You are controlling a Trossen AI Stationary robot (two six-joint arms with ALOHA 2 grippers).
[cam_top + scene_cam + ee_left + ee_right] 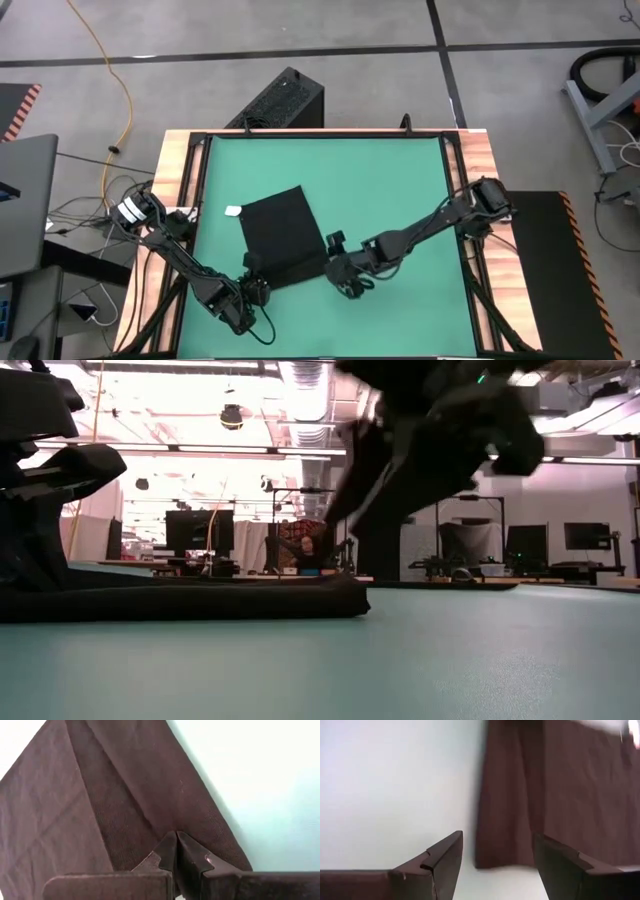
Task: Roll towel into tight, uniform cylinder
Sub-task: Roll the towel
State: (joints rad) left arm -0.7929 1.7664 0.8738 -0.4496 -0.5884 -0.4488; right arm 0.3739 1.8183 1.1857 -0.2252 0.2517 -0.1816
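Note:
The black towel [280, 238] lies on the green mat [400, 190], turned askew, with its small white tag [234, 211] at its far left corner. In the low view the towel [200, 598] lies low and flat. My left gripper [255, 290] is at the towel's near left corner and is shut there [176, 837]. My right gripper [342, 275] is open just off the towel's near right corner. In its wrist view [497, 837] its fingers stand on either side of that corner [485, 860] without touching it, and it is raised above the mat [370, 490]. My left gripper has its two fingers shut together on the towel's near corner [150, 862], slanting down from the table's near side. The fingers hide whether one layer or several is between them. The towel lies slack on the mat beyond the fingertips.
A black ribbed box [285, 100] stands on the floor beyond the table's far edge. Black rails [180, 170] frame the mat. A yellow cable [120, 90] runs across the floor at the far left. The mat's right half [410, 220] is bare.

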